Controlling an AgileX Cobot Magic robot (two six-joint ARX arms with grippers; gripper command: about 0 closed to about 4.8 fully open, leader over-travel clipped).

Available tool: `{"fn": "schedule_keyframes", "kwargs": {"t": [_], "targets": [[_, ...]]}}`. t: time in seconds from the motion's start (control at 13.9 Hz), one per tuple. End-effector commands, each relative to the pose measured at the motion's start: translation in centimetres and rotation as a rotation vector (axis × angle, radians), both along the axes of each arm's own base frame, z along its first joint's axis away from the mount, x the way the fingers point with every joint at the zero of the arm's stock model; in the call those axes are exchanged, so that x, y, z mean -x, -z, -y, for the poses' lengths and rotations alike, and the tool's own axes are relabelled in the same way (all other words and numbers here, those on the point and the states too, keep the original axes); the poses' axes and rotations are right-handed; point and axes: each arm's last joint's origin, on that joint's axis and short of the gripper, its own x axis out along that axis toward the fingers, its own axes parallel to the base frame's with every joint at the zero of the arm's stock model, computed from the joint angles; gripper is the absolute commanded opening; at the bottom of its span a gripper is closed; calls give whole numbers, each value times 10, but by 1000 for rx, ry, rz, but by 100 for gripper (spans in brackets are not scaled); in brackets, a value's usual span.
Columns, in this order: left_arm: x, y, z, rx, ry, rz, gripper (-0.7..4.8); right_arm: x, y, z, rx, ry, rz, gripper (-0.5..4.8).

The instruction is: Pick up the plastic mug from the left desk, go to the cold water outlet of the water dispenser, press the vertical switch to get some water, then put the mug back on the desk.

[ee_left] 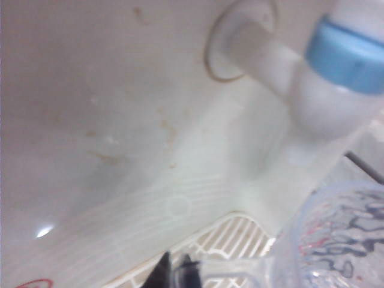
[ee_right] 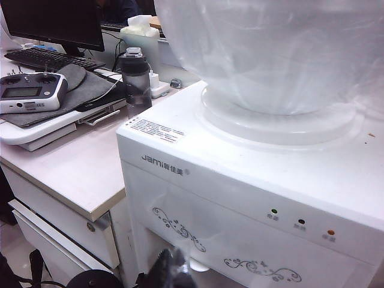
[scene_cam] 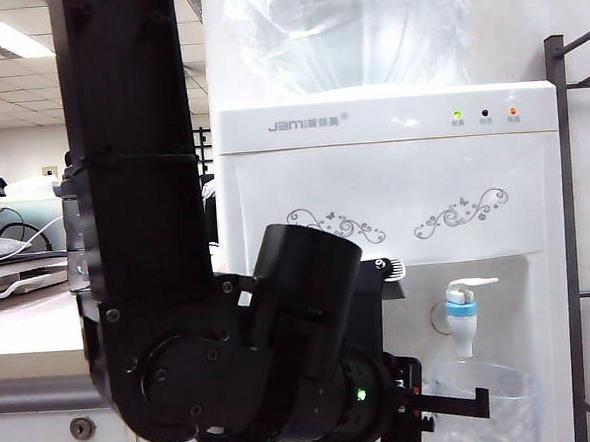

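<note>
The plastic mug (scene_cam: 486, 400), clamped by its handle in the closed left pincer (scene_cam: 456, 403), hangs just beneath the cold water outlet (scene_cam: 462, 316). Pickup and approach look done; pressing the vertical switch (scene_cam: 471, 284) and the return to the worktop (ee_right: 78, 174) remain. The right pincer (ee_right: 174, 264) is shut, empty, and raised beside the water dispenser (scene_cam: 392, 175).

Exterior view: bright, even office light from ceiling panels (scene_cam: 3, 36); the black arm (scene_cam: 138, 191) stands dark against the glaring tall white cabinet dispenser (scene_cam: 393, 185). Left wrist view: washed out, soft; blue-ringed white tap (ee_left: 345, 57) and clear dimpled plastic mug (ee_left: 339, 240) blurred. Right wrist view: sharper, glare on big clear water bottle (ee_right: 270, 54).
</note>
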Motion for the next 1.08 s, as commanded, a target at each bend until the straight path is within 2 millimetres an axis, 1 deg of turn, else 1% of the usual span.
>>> {"fn": "schedule_keyframes", "kwargs": {"t": [0.07,0.36,0.57,0.86,1.01,1.08], "targets": [[3,8,-1,-46,64,-64,-5,0,-3,0,-13,1,18,-6],[2,9,-2,-75,91,-49,-6,0,-3,0,-13,1,18,-6],[1,8,-3,-61,77,-59,-5,0,-3,0,-13,1,18,-6],[4,-3,2,-1,82,-39,-5,0,-3,0,-13,2,18,-6],[8,-9,7,5,95,-23,-5,0,-3,0,-13,3,18,-6],[12,-13,10,0,73,-8,-5,0,-3,1,-12,15,18,-6]]}}
